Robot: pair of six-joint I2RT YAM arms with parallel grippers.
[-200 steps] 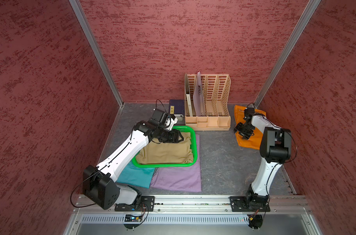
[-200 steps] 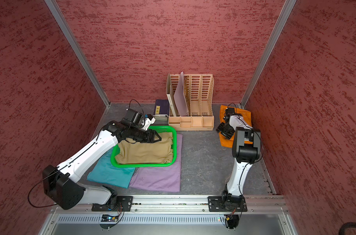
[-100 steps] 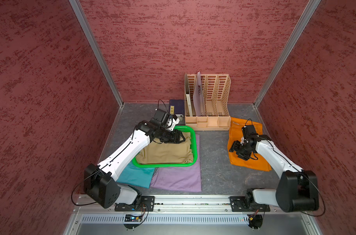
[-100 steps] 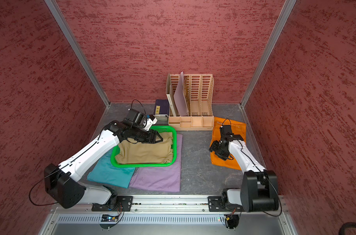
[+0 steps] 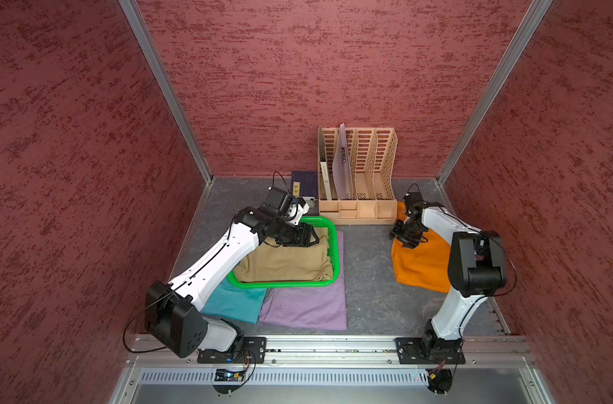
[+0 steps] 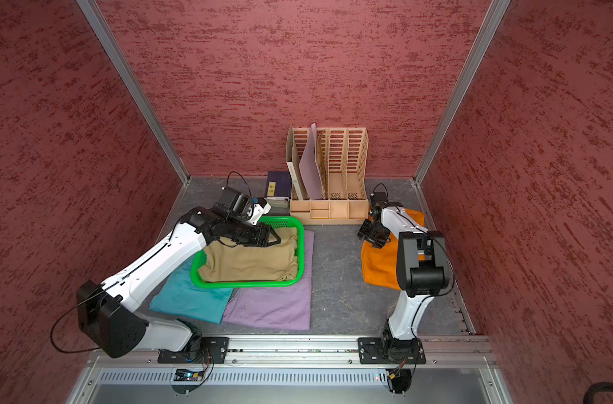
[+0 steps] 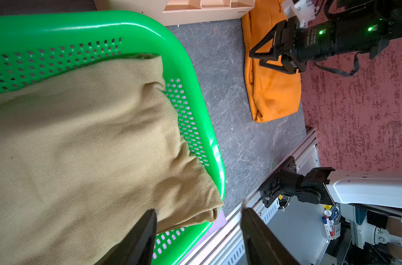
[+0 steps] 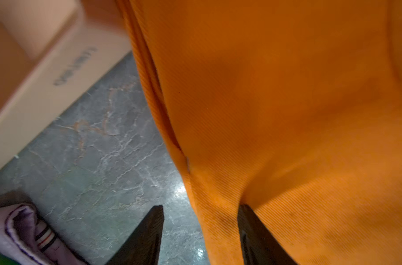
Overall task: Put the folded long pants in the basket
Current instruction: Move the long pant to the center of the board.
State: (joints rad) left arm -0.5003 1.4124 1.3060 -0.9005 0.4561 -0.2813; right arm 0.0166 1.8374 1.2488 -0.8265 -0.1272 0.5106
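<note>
The basket [image 5: 291, 282] sits left of centre on the worktop [image 5: 368, 280], and the tan pants [image 5: 287, 262] lie folded inside it, filling most of the floor, with one corner riding up on the near right rim. The basket itself rests partly on two other pairs: the lilac pants [image 5: 308, 307] spread out from under its near and right sides, and the teal pants [image 5: 235, 300] come out from under its near left corner, just beside the lilac ones. The orange pants [image 5: 420, 266] lie flat at the right of the worktop, well apart from the basket, with their far end next to the beige file organiser [image 5: 357, 196] that stands against the far wall.

The left gripper [image 7: 198, 207] hovers over the far part of the basket, above the tan cloth, with its jaws spread and nothing between them. The right gripper [image 8: 200, 208] is down at the left edge of the orange pants. Its jaws stand apart and straddle that edge — one finger on the cloth, the other over bare worktop and clear of the cloth — so it has no grip on it.
</note>
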